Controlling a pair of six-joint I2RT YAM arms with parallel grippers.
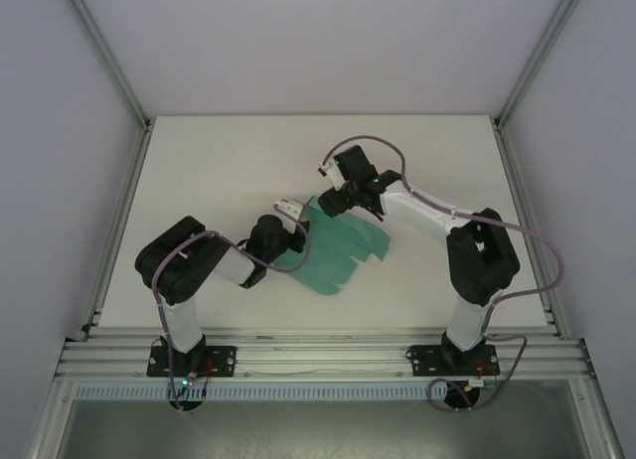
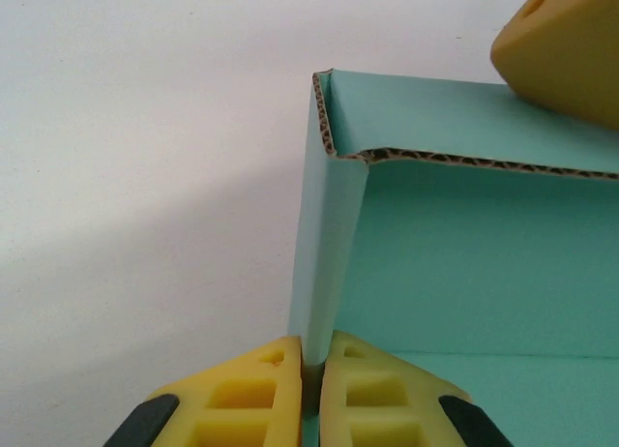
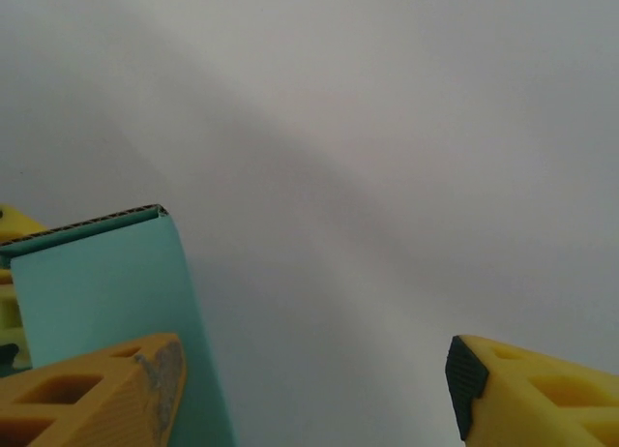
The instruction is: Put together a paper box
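Near the middle of the table (image 1: 219, 161), the left gripper (image 2: 311, 370) is pinching a side flap of the paper box (image 1: 343, 248) between its yellow fingers (image 2: 256, 394), which are standing almost together. The flap is standing upright, its corrugated edge showing at the top. The rest of the teal-green card is lying mostly flat around the table's middle. Just beyond, at the box's far side, the right gripper (image 1: 331, 203) is hanging with its jaws spread wide, gripping nothing. One finger (image 3: 106, 389) is sitting right beside another raised panel; I cannot tell whether they are touching.
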